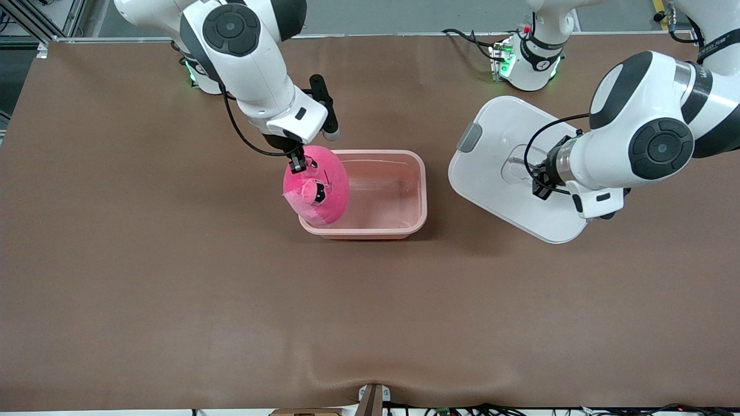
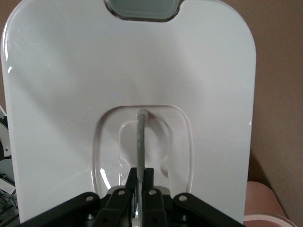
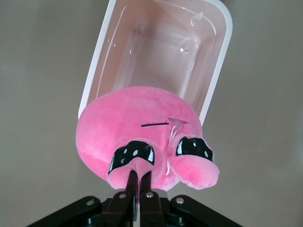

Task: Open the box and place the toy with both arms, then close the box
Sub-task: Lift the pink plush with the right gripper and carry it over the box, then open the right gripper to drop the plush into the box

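The pale pink box point(image 1: 413, 199) stands open in the middle of the table; it also shows in the right wrist view point(image 3: 215, 71). My right gripper point(image 1: 297, 162) is shut on one eye of the hot-pink toy point(image 1: 317, 185) and holds it over the box's end toward the right arm. In the right wrist view the toy point(image 3: 137, 132) hangs from my right gripper point(image 3: 138, 176). The white lid point(image 1: 500, 173) is beside the box, toward the left arm's end. My left gripper point(image 2: 140, 172) is shut on the lid's thin grey centre handle point(image 2: 140, 142), with the lid point(image 2: 71, 85) tilted.
The brown table cover point(image 1: 173, 289) spreads wide around the box. The arm bases with green lights point(image 1: 509, 60) stand along the table's edge farthest from the front camera. A corner of the pink box point(image 2: 265, 203) shows in the left wrist view.
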### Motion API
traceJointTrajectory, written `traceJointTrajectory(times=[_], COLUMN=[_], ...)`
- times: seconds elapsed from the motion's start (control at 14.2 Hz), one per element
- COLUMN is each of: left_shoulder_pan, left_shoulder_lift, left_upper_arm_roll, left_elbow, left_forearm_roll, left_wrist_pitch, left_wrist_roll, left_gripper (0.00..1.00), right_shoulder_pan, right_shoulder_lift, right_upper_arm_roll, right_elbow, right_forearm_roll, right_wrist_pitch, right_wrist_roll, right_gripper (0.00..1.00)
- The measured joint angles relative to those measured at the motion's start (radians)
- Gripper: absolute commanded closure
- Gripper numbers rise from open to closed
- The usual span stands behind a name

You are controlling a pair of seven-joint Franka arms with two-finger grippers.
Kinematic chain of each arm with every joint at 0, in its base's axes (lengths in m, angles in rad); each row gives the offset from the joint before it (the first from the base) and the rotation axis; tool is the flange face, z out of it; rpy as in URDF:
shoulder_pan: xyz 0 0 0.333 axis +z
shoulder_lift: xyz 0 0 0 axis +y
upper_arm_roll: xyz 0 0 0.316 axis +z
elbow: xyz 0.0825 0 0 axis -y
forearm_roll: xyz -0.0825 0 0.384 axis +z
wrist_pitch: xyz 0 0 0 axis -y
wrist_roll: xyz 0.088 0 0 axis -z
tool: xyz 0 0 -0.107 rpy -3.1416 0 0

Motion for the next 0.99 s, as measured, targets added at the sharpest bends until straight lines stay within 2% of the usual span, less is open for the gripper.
traceJointTrajectory(times=[0.92, 0.99], left_shoulder_pan=[0.0, 0.0], left_shoulder_lift=[0.0, 0.0], left_upper_arm_roll=[-0.003, -0.003], left_elbow=[0.0, 0.0], left_forearm_roll=[0.0, 0.0], left_wrist_pitch=[0.0, 0.0], left_wrist_roll=[0.0, 0.0], left_gripper=[1.0, 1.0], right_shoulder_pan=[0.032, 0.032], right_shoulder_lift=[0.004, 0.004], right_upper_arm_roll=[-0.006, -0.007], right_elbow=[-0.026, -0.026], right_forearm_roll=[-0.001, -0.001], right_wrist_pitch=[0.024, 0.025], right_wrist_roll=[0.067, 0.067], right_gripper=[1.0, 0.86])
